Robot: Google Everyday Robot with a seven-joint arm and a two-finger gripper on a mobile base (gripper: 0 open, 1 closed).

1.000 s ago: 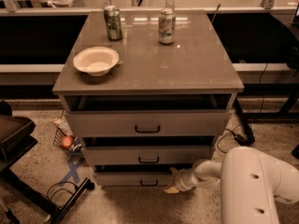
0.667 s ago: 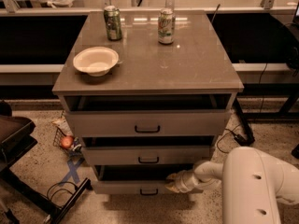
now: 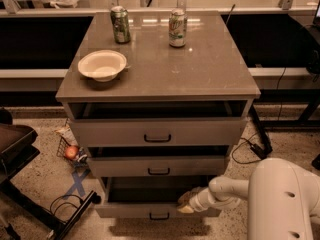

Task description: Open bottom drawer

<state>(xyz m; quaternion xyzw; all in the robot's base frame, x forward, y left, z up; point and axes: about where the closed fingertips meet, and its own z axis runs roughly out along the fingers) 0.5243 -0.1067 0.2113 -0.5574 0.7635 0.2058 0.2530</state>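
The bottom drawer (image 3: 125, 212), lowest of three beneath the worktop (image 3: 200, 64), stands partly out with its dark interior showing. The gripper (image 3: 186, 204) sits at the front's upper edge, right of the black handle (image 3: 159, 216). I cannot tell whether its jaws are open or closed. This looks like the pulling step, and the next move calls for a straight outward draw.

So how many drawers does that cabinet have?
3, stacked: the top drawer, the middle drawer under it, and the bottom drawer lowest, pulled out furthest. The gripper is at the bottom drawer's front edge, toward the right.
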